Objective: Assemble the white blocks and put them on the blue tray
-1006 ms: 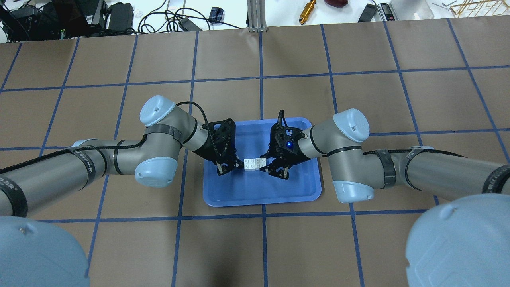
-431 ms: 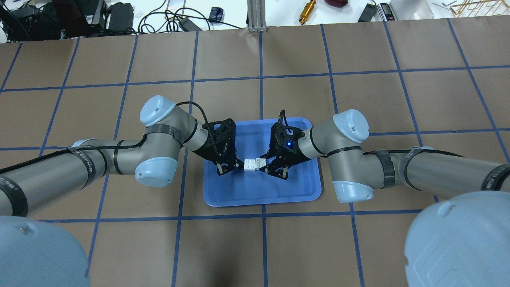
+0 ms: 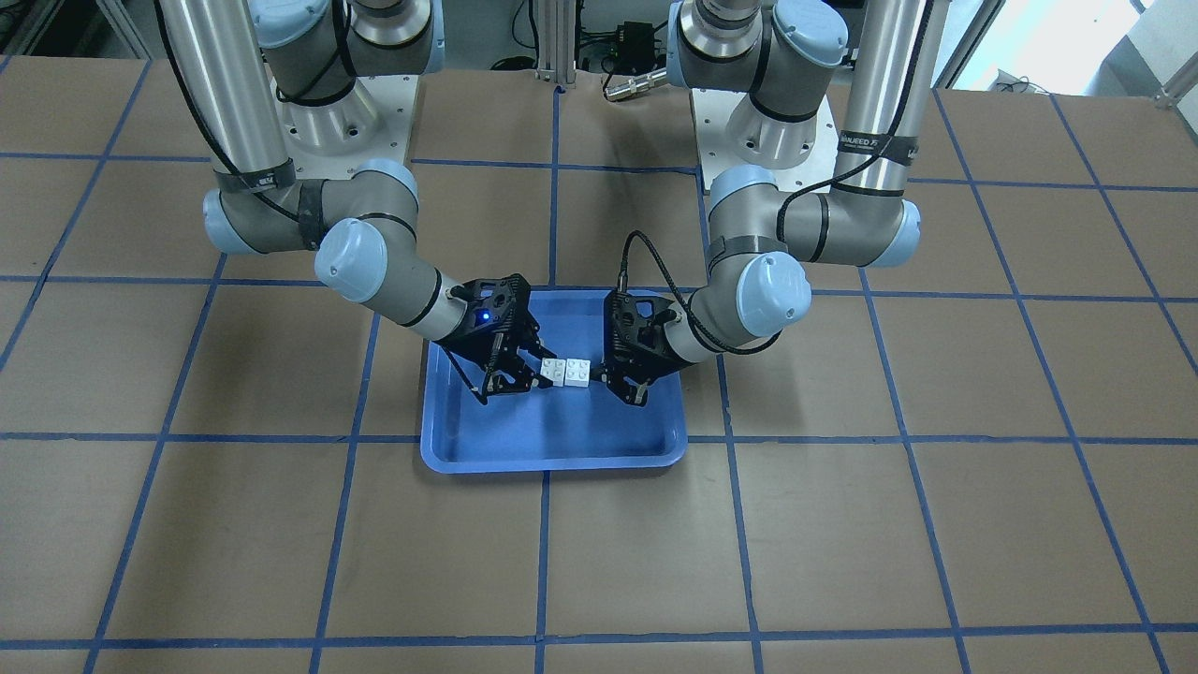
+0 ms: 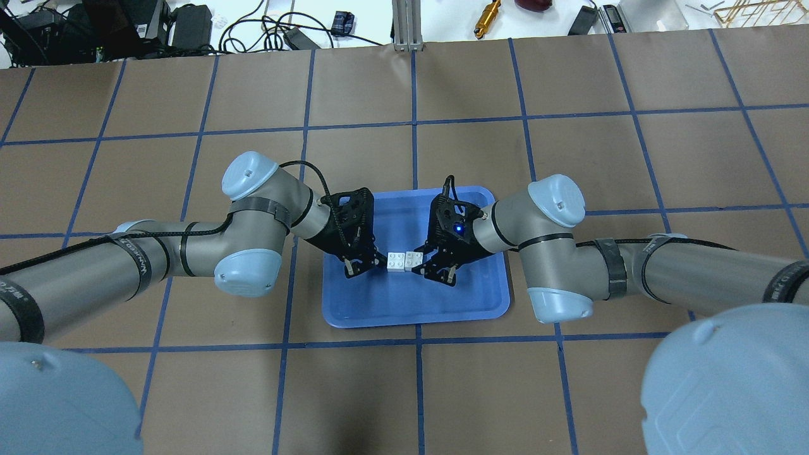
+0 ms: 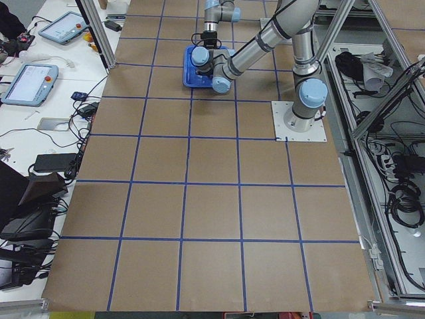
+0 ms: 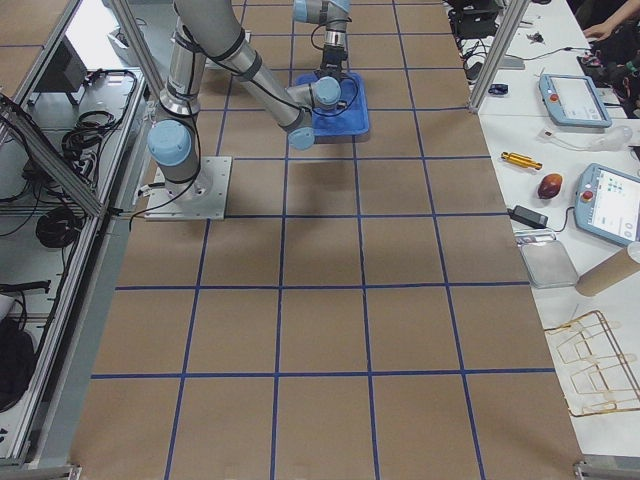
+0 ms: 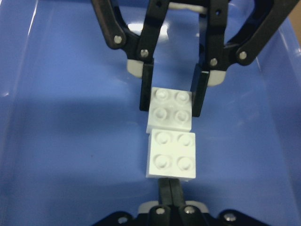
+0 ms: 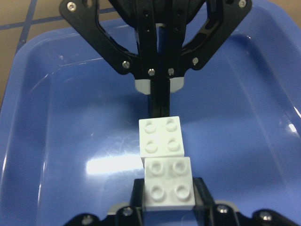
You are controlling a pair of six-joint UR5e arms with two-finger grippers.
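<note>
The white blocks [image 4: 405,259] are lined end to end over the blue tray [image 4: 392,303], one pinched by the right gripper [image 4: 419,261], one butted by the closed-fingered left gripper [image 4: 381,260].

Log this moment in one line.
left fingers shut against left white block | right fingers shut on right white block | blocks touching, over blue tray

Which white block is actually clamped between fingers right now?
The robot's-right block, squeezed on both sides by the right gripper. The other block only has the left gripper's shut fingers at its end.
</note>
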